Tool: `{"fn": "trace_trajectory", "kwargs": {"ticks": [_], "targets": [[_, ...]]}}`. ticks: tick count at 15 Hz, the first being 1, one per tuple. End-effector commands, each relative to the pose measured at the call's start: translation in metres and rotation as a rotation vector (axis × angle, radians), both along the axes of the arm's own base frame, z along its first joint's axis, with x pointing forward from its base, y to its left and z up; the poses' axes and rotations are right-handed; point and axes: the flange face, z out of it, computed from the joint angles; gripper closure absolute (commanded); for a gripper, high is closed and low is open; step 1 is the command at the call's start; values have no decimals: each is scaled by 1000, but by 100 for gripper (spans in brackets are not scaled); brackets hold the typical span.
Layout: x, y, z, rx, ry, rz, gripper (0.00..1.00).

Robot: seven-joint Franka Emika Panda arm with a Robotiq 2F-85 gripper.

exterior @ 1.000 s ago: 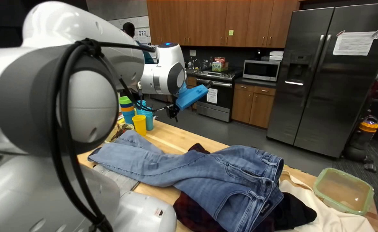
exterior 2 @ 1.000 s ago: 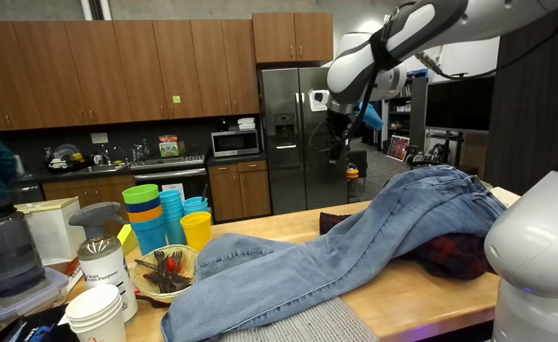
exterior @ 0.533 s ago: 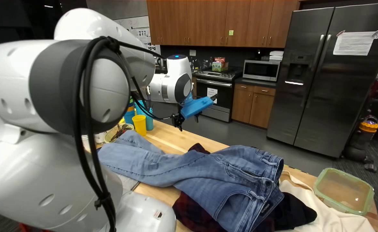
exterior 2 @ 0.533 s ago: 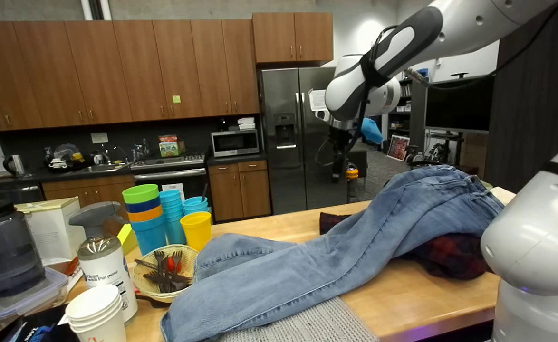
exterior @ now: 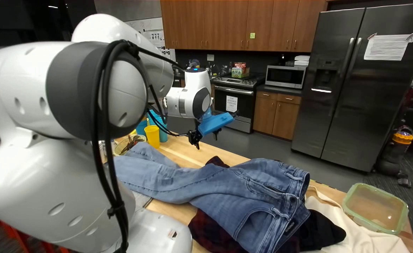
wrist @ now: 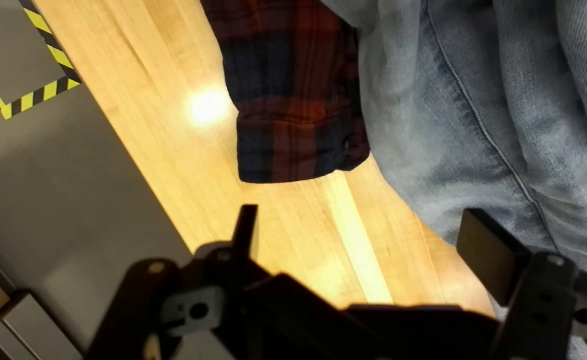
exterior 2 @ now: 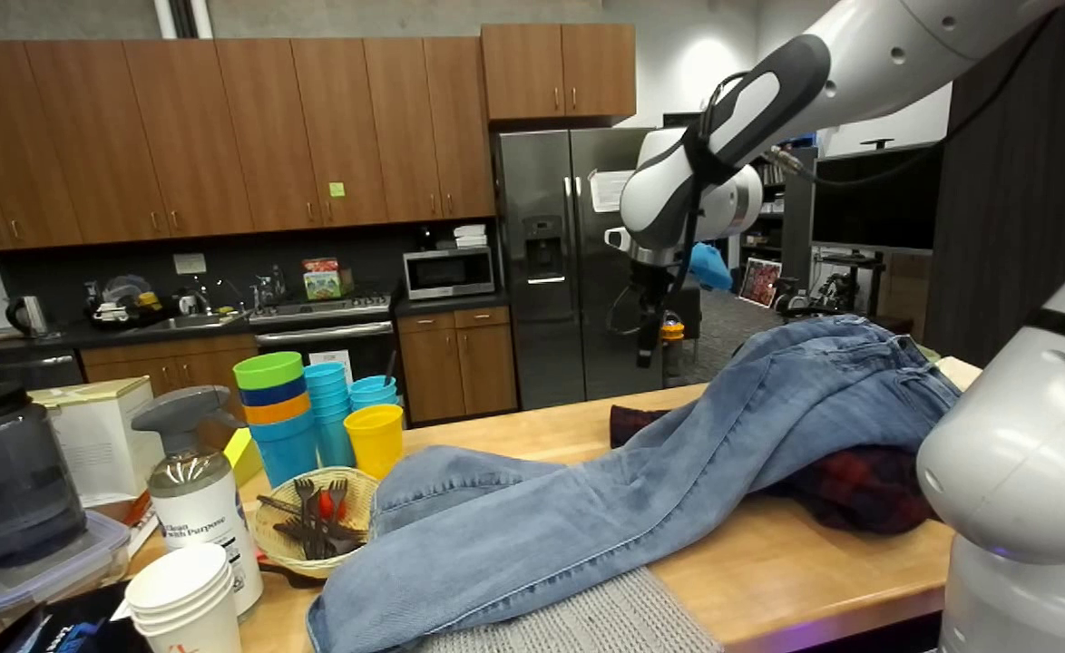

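Observation:
My gripper stands open above the wooden table, nothing between its fingers. In an exterior view the gripper hangs in the air, above the light-blue jeans sprawled over the table. A red-and-dark plaid cloth sticks out from under the jeans in the wrist view, ahead of the fingers. The right finger overlaps the edge of the jeans in that view, but no contact can be made out. A second exterior view shows the plaid cloth beneath the jeans and the dark gripper side-on.
A yellow cup, stacked blue cups, a cutlery basket and a spray bottle crowd one table end. At the opposite end are cream cloth, black cloth and a glass container. Grey knit lies under a jeans leg.
The arm has come lower, and the gripper has sunk toward the table, shifting slightly right in an exterior view. The clothes have not moved. A person at the back has left view.

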Motion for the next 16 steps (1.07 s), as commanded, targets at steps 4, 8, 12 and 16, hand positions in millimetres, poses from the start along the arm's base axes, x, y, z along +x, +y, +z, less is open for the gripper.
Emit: {"fn": "trace_trajectory", "kwargs": {"ticks": [4, 8, 12, 16], "targets": [[0, 0, 1, 0, 0, 0, 0], [0, 0, 1, 0, 0, -1, 0], [1, 3, -3, -28, -15, 6, 0], [0, 29, -30, -56, 36, 57, 0]]}}
